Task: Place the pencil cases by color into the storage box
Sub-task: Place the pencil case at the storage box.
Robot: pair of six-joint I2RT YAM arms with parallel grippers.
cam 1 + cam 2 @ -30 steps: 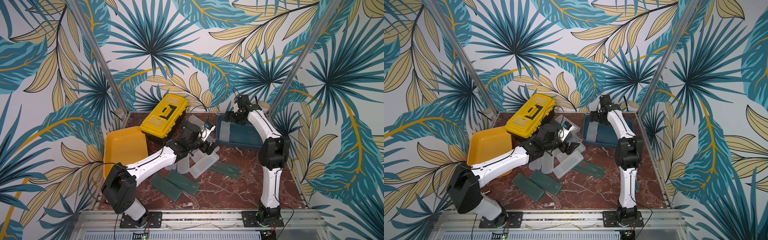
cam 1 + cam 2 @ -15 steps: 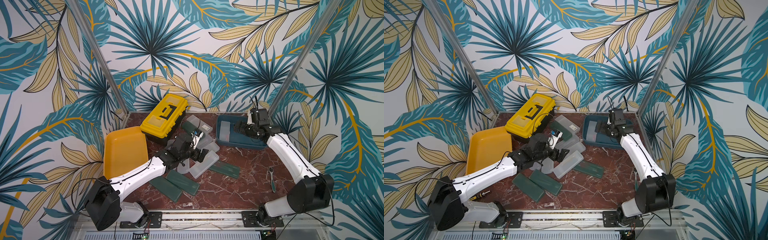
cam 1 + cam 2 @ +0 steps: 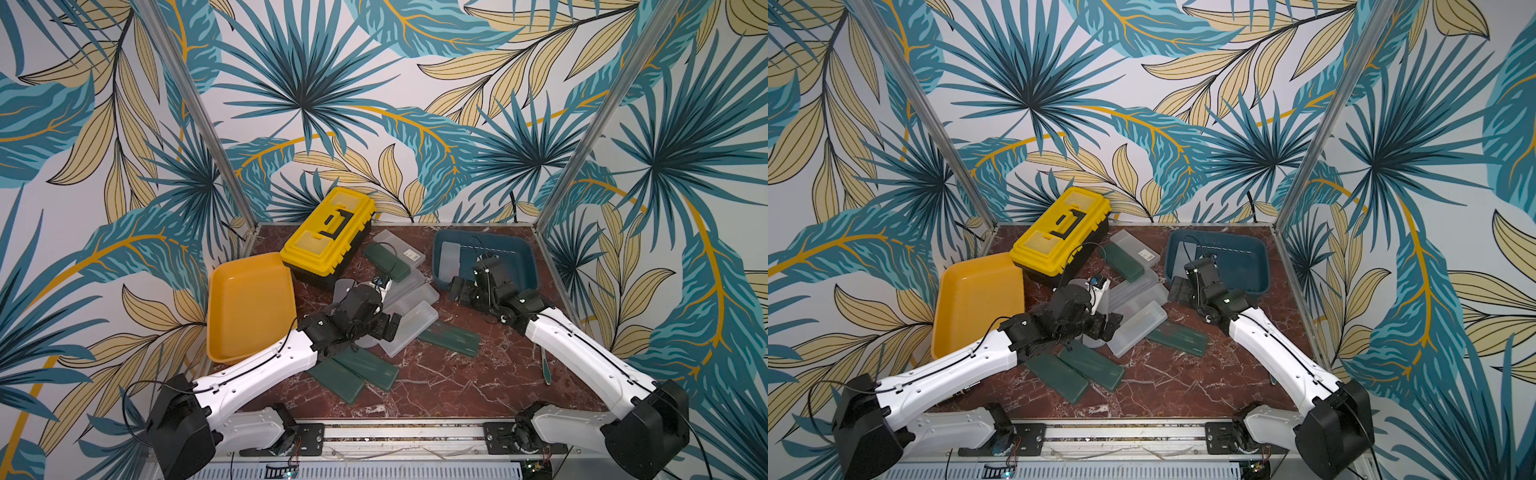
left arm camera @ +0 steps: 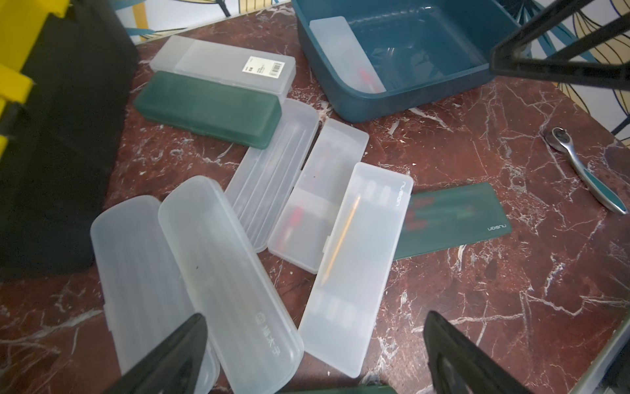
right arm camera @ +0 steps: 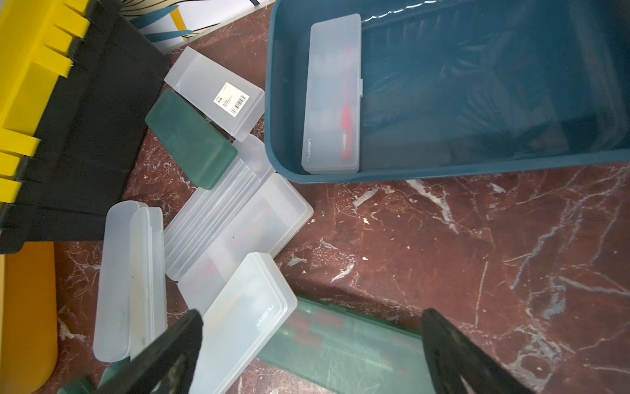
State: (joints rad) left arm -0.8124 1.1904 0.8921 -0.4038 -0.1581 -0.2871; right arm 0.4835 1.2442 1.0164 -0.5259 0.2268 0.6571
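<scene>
The storage box [image 3: 524, 249] [image 5: 443, 170] is a dark teal bin at the back right. One frosted white pencil case [image 3: 450, 255] [image 5: 332, 95] lies inside it along its left wall. Several more white cases [image 4: 358, 259] and dark green cases [image 3: 353, 374] [image 4: 208, 109] lie scattered mid-table. My left gripper [image 3: 380, 328] [image 4: 313, 315] hangs open above the white cases and holds nothing. My right gripper [image 3: 459, 291] [image 5: 311, 311] is open and empty by the box's front left corner, above a white case and a flat green case [image 5: 341, 344].
A yellow-and-black toolbox [image 3: 328, 239] stands at the back, left of the pile. A yellow tray [image 3: 247, 307] leans at the left edge. A ratchet wrench [image 4: 586, 174] lies near the right wall. Metal posts and patterned walls close in the table.
The right arm has pulled back from over the box to its front left corner, its jaws spreading wider. The left arm has drawn back toward the front over the pile.
</scene>
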